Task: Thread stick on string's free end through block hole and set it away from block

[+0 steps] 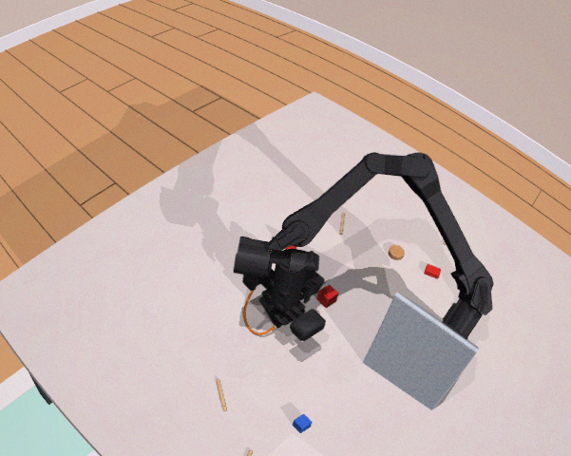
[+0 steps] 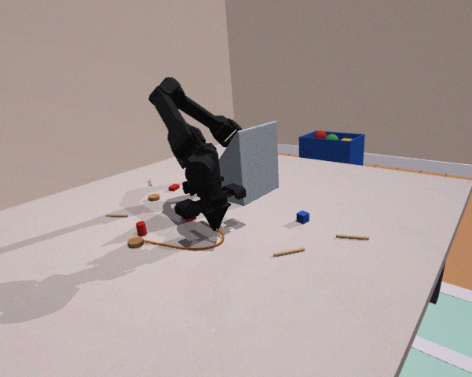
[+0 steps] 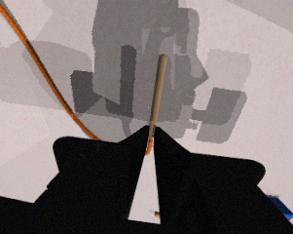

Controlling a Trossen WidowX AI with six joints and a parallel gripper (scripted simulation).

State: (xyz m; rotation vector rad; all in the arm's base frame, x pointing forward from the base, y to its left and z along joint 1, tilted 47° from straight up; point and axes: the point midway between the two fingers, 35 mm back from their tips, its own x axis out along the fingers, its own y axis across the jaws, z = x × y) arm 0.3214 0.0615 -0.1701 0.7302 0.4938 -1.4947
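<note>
My gripper is shut on the thin wooden stick near its string end. The stick points out ahead of the fingertips, seemingly low above the table; the arm hides it in the top view. The orange string curves from the fingertips to the round wooden button, which the arm hides in the top view. A red block stands beside the gripper, partly hidden in the exterior view. I cannot make out a hole in any block.
A tall grey-blue panel stands by the arm's base. Also present are a blue cube, a red cylinder, a small red box, a loose wooden disc and several loose sticks.
</note>
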